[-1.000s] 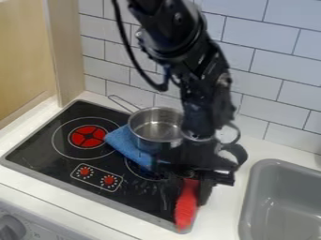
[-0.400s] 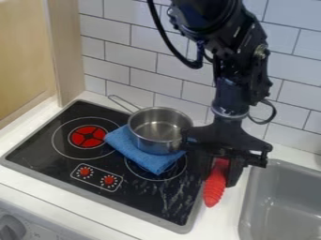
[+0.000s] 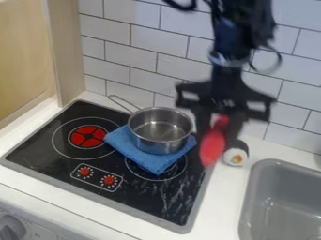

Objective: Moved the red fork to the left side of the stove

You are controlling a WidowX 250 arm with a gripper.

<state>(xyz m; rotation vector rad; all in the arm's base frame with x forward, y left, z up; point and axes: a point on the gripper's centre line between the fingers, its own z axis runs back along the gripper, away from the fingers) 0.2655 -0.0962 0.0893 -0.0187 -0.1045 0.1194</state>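
Observation:
My gripper [image 3: 216,131] hangs above the counter just off the stove's right edge, shut on a red object [image 3: 212,147], blurred, that I take for the red fork. The object points downward between the fingers, its broad red end lowest and raised off the surface. The black stove [image 3: 37,150] lies to the left of the gripper.
A steel pot [image 3: 160,130] rests on a folded blue cloth [image 3: 150,161] at the stove's right rear. Just right of the red object a sushi roll [image 3: 235,156] lies on the counter, and a grey sink [image 3: 282,206] is at the lower right.
From over the stove's front right corner, the gripper has gone right and then up and back, carrying the red object. The sushi roll has come into sight; pot and cloth have stayed put.

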